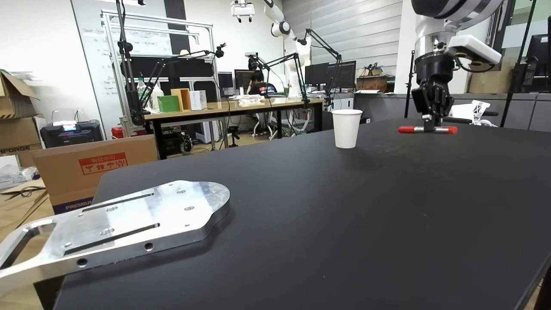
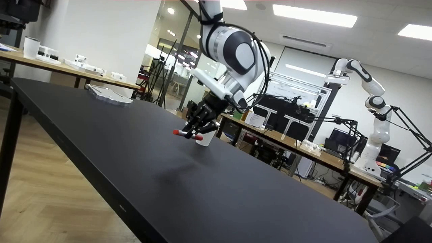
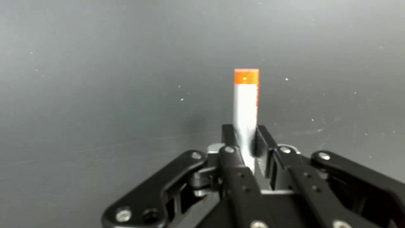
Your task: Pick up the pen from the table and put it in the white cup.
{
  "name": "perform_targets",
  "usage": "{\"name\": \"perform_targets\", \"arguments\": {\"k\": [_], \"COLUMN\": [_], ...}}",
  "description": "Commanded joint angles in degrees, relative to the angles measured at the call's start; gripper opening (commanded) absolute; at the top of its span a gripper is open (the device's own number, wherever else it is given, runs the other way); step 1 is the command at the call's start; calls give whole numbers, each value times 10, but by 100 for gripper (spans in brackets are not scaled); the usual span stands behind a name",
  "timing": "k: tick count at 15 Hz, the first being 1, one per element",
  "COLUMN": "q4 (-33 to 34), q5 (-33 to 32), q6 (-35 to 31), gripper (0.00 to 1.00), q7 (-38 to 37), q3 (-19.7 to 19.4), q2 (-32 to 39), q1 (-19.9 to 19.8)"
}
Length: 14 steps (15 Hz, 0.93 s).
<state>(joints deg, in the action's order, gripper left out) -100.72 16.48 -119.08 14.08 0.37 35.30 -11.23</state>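
Black hand (image 3: 246,136) nearly closed on the pen (image 3: 246,101)

Table (image 1: 344,224) bears, in an exterior view, upright cup (image 1: 346,129) at 12 o'clock and metal plate (image 1: 133,219) overhanging edge at 9.

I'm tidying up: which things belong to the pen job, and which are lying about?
For the job:
red-and-white pen
black two-fingered gripper holding it
tapered white cup
matte black table

Lying about:
slotted silver metal plate
red-labelled brown cardboard box
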Motion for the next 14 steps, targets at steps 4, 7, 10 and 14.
{"name": "perform_targets", "arguments": {"k": [4,7,10,14], "q4": [116,166,218,293], "q5": [131,192,256,341], "q6": [143,213,275,330], "gripper": [5,5,5,5], "q7": [-52,-79,-113,-165], "q3": [8,7,4,2], "q2": [26,44,72,120], "q1": [-53,-71,-81,-87]}}
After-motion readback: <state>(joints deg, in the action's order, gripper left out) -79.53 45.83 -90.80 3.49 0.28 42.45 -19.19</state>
